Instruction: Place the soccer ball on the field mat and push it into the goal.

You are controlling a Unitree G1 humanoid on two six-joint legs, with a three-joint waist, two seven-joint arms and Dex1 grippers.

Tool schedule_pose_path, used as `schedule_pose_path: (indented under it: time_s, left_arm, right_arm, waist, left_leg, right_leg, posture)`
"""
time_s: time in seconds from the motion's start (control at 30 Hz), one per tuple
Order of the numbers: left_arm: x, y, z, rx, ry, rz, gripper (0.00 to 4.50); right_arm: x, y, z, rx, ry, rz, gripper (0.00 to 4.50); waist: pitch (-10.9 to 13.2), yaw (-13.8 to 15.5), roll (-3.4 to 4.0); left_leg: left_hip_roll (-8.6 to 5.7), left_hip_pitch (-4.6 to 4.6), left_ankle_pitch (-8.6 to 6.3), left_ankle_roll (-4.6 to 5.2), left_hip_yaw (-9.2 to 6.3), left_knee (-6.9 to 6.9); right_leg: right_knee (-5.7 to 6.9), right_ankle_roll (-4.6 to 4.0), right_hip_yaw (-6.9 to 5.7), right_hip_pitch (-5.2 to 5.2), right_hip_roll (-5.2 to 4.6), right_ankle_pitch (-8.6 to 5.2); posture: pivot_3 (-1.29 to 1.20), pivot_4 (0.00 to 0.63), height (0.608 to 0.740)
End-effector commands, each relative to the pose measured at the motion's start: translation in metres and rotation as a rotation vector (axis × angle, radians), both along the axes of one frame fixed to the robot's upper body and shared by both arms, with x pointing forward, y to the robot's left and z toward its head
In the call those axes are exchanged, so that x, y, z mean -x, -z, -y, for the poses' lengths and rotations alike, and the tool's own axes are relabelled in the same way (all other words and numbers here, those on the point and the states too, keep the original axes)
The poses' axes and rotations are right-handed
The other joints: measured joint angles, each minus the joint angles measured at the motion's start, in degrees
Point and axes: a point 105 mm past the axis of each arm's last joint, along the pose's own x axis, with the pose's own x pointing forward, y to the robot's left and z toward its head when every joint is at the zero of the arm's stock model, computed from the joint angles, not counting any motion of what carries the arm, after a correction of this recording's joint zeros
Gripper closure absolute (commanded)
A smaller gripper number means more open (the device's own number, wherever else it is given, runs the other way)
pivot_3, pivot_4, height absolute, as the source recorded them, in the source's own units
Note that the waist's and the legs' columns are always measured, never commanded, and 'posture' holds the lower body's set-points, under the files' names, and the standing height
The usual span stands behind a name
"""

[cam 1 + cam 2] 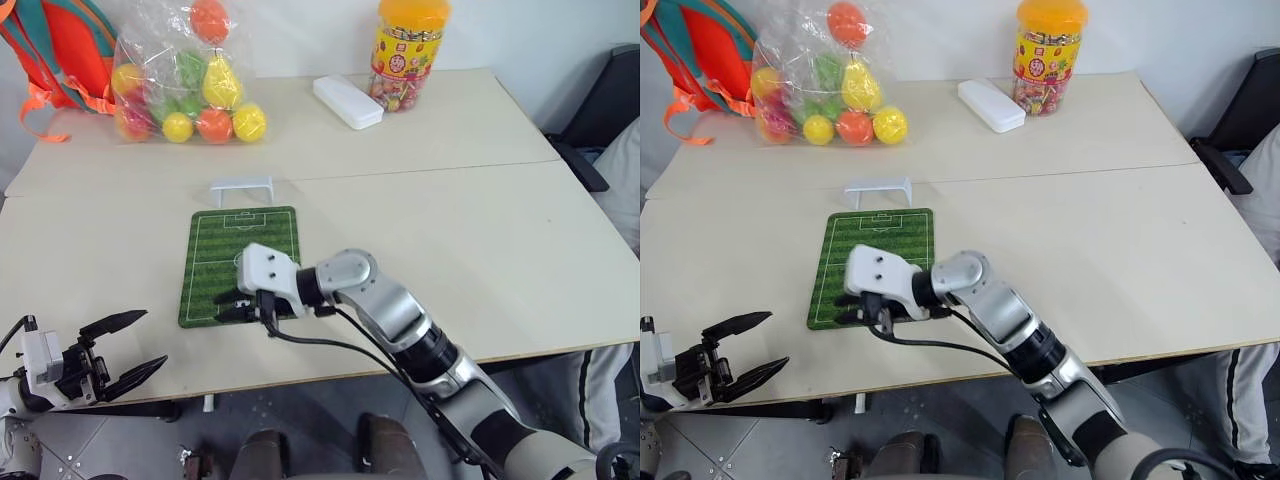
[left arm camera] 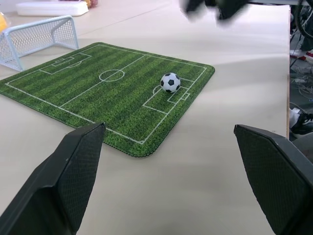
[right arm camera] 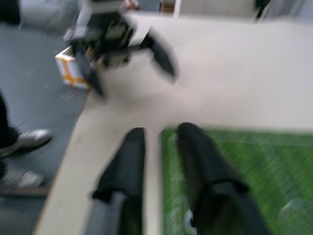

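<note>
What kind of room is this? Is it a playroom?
Probably a workroom or lab with toys set out for a trial, not a playroom: plain pale wooden tables, a grey bare floor, and a black office chair across the table from a clear bag of coloured plastic balls.

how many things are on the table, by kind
soccer ball: 1
field mat: 1
goal: 1
bag of coloured balls: 1
white case: 1
candy jar: 1
backpack: 1
total: 7
</note>
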Motion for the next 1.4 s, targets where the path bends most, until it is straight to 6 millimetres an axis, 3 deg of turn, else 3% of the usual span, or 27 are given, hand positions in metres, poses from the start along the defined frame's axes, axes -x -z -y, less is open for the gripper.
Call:
schedule_pose_path:
  time_s: [0.03,0.17,0.33,0.53,0.7,0.77,0.87,0.93,1.03,1.17,1.3,1.4]
  left_arm:
    - [0.001,-0.009,-0.008,-0.005,-0.008,0.021,0.00]
    - [0.001,-0.013,-0.009,-0.004,0.007,0.021,0.00]
    - [0.004,-0.017,-0.007,0.002,0.035,0.009,0.00]
    - [0.022,-0.016,-0.014,-0.020,0.060,-0.075,0.00]
    - [0.023,-0.018,-0.018,-0.032,0.031,-0.061,0.00]
    - [0.021,-0.019,-0.020,-0.032,0.012,-0.045,0.00]
    - [0.017,-0.020,-0.021,-0.034,-0.008,-0.026,0.00]
    - [0.012,-0.023,-0.022,-0.032,-0.027,-0.006,0.00]
    - [0.005,-0.026,-0.024,-0.026,-0.053,0.014,0.00]
    - [-0.009,-0.033,-0.028,0.000,-0.120,0.051,0.00]
    - [-0.022,-0.041,-0.037,0.033,-0.215,0.083,0.00]
    - [-0.036,-0.052,-0.052,0.070,-0.353,0.110,0.00]
  right_arm:
    - [0.014,-0.002,0.002,0.008,-0.050,0.029,4.46]
    - [0.017,0.013,0.005,0.055,-0.058,-0.008,4.46]
    - [0.005,0.028,-0.002,0.104,-0.027,-0.006,4.46]
    - [-0.017,0.031,-0.016,0.101,0.025,0.007,4.46]
    - [-0.031,0.028,-0.024,0.085,0.051,0.015,4.46]
    - [-0.048,0.026,-0.026,0.070,0.115,0.032,4.46]
    - [-0.076,0.015,-0.023,0.036,0.236,0.067,4.46]
    - [-0.101,-0.013,-0.013,-0.041,0.342,0.090,4.46]
    - [-0.115,-0.045,-0.004,-0.123,0.391,0.133,4.46]
    - [-0.112,-0.076,0.006,-0.212,0.388,0.139,4.46]
    - [-0.098,-0.087,0.017,-0.247,0.348,0.125,4.46]
    - [-0.089,-0.083,0.050,-0.242,0.330,0.102,4.46]
  waist:
    - [0.00,-0.04,0.00]
    - [0.00,-0.16,-0.01]
    - [-0.01,-0.11,-0.02]
    - [0.00,-0.49,-0.03]
    - [0.02,-0.33,0.00]
    - [0.02,-0.21,-0.02]
    - [0.03,-0.27,0.00]
    - [0.05,-0.25,0.01]
    - [0.08,-0.30,0.00]
    - [0.07,-0.56,-0.01]
    - [0.06,-1.37,-0.03]
    - [0.03,-1.36,-0.09]
  left_leg:
    - [0.00,0.01,0.00,0.00,0.01,0.01]
    - [0.02,0.04,0.00,0.00,0.03,0.00]
    - [0.03,0.03,0.00,0.00,0.08,0.02]
    - [0.05,0.04,0.00,0.00,0.09,0.01]
    - [0.08,0.03,-0.01,-0.02,0.13,0.00]
    - [0.08,0.03,-0.01,-0.02,0.14,0.01]
    - [0.08,0.03,-0.01,-0.02,0.15,0.02]
    - [0.09,0.03,-0.01,-0.02,0.16,0.03]
    - [0.10,0.01,-0.01,-0.03,0.16,0.01]
    - [0.11,0.03,-0.02,-0.05,0.16,-0.06]
    - [0.11,0.03,-0.02,-0.05,0.16,-0.08]
    - [0.11,0.01,-0.03,-0.04,0.16,-0.06]
  right_leg:
    - [0.00,0.00,0.00,0.00,0.00,0.00]
    - [0.01,-0.01,0.01,-0.01,0.00,0.01]
    - [0.01,-0.03,0.01,-0.02,0.00,0.01]
    - [0.02,-0.05,0.02,-0.04,0.01,0.02]
    - [0.05,-0.08,0.02,-0.10,0.02,0.00]
    - [0.05,-0.10,0.02,-0.10,0.02,0.01]
    - [0.07,-0.15,0.02,-0.10,0.03,0.02]
    - [0.07,-0.18,0.02,-0.11,0.02,0.02]
    - [0.08,-0.20,0.01,-0.14,0.02,0.02]
    - [0.08,-0.20,-0.07,-0.15,0.03,0.02]
    - [0.06,-0.19,-0.10,-0.15,0.02,0.02]
    - [0.06,-0.19,-0.10,-0.14,0.02,0.02]
  posture:
    - [0.00,0.150,0.740]
    - [0.00,0.150,0.740]
    - [0.00,0.150,0.740]
    - [0.00,0.150,0.740]
    - [0.00,0.150,0.740]
    - [0.00,0.150,0.740]
    - [0.00,0.150,0.740]
    - [0.00,0.150,0.740]
    - [0.00,0.150,0.740]
    - [0.00,0.150,0.740]
    - [0.00,0.150,0.740]
    - [0.00,0.150,0.740]
